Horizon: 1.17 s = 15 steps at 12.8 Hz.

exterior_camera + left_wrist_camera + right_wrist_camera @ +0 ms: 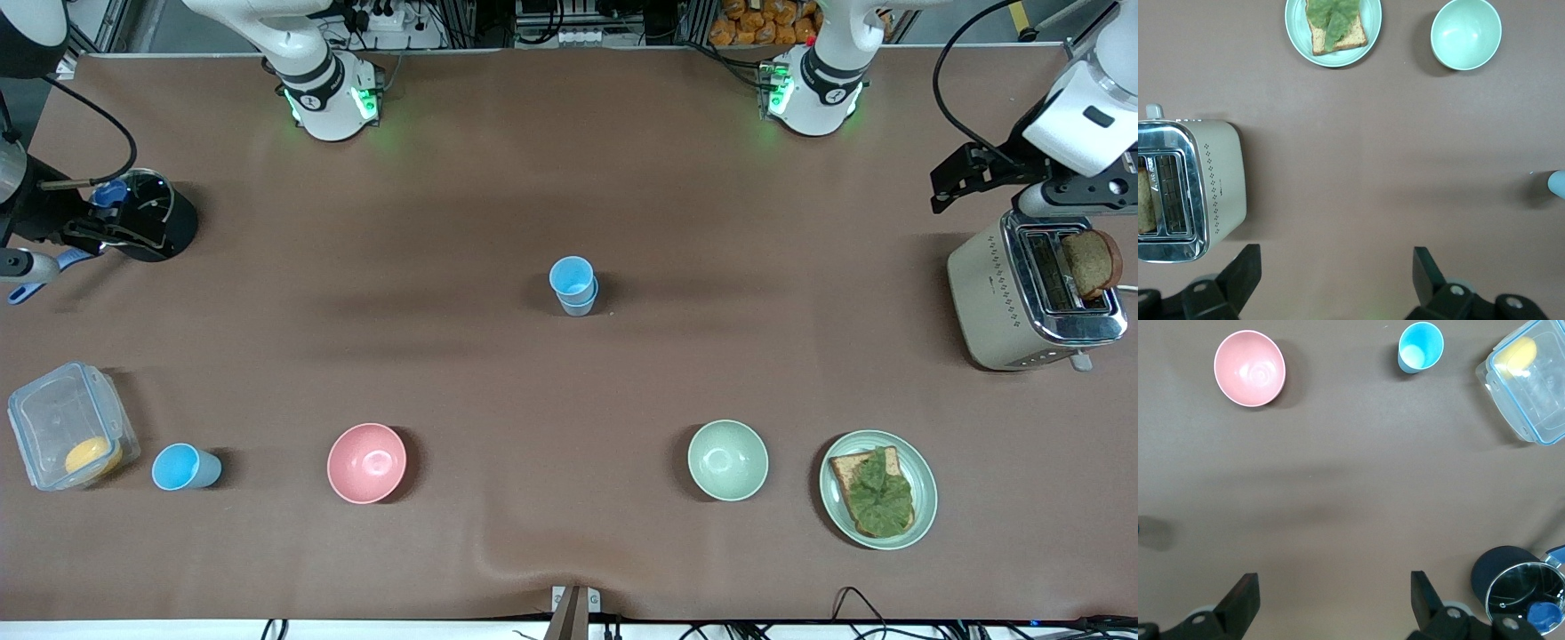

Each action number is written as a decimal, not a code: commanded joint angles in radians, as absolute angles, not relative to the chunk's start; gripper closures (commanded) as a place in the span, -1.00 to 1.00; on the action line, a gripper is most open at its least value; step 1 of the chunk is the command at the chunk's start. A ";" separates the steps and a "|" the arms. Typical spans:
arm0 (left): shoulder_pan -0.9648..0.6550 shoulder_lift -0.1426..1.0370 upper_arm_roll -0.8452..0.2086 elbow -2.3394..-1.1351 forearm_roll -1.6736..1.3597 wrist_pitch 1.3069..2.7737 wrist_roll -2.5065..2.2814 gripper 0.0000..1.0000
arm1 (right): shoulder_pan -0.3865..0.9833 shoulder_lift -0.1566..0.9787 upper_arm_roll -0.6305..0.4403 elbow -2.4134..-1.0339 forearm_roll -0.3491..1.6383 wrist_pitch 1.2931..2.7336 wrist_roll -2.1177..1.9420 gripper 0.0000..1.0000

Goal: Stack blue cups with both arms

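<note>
Cups sit at the middle of the table: two blue cups point(573, 284) nested one inside the other, upright, the lower one mostly hidden by the upper so only its rim band shows. A third blue cup point(184, 468) stands alone near the front camera, between the clear lidded box point(71, 427) and the pink bowl point(366, 462), toward the right arm's end. The pale green bowl point(727, 460) and a plate point(925, 484) with toast and a green leaf lie toward the left arm's end. The left gripper point(1338, 270) hangs above the brown mat beside the toaster point(996, 293), fingers spread wide and empty; its body is cut off at the frame edge. The right gripper point(1335, 593) hovers near the black pot point(1501, 570), jaws also wide apart, holding nothing. In the front view both grippers are largely cropped.
</note>
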<state>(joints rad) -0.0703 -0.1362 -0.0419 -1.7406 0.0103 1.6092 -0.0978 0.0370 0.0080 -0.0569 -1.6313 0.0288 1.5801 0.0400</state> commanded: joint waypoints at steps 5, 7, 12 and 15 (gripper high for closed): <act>-0.055 -0.144 -0.044 -1.730 0.029 1.582 -0.077 -1.00 | 0.023 0.011 -0.046 -1.615 0.031 1.566 0.040 -1.00; -0.041 -0.143 -0.044 -1.718 0.031 1.582 -0.075 -1.00 | 0.023 0.011 -0.046 -1.615 0.032 1.566 0.040 -1.00; -0.018 -0.138 -0.044 -1.704 0.031 1.582 -0.086 -1.00 | 0.023 0.011 -0.046 -1.615 0.032 1.566 0.040 -1.00; -0.020 -0.129 -0.046 -1.704 0.028 1.582 -0.084 -1.00 | 0.021 0.011 -0.046 -1.617 0.032 1.566 0.040 -1.00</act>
<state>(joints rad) -0.0277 -0.1356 -0.0370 -1.7225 0.0104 1.6025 -0.0978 0.0370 0.0080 -0.0571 -1.6313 0.0288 1.5801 0.0400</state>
